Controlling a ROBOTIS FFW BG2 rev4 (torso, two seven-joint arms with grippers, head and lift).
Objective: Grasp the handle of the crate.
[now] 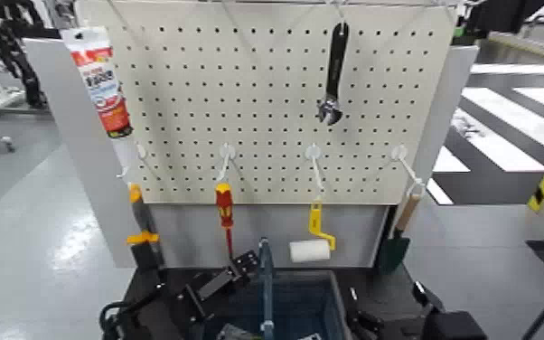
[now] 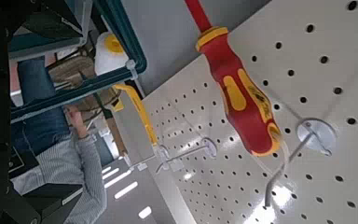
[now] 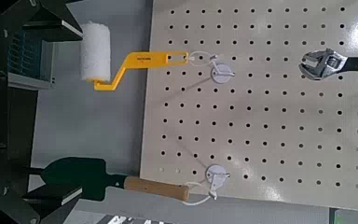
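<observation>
Crate (image 1: 307, 312) bottom centre under pegboard (image 1: 267, 99), handle (image 1: 266, 285) upright mid-crate. Left end effector (image 1: 226, 282) just beside it, right end effector (image 1: 379, 324) near; opening of either: cannot tell.

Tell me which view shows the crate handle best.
Head view: the handle rises upright over the middle of the crate, between both arms. The right wrist view catches only a ribbed crate corner, no handle. The left wrist view shows part of both, close up.
</observation>
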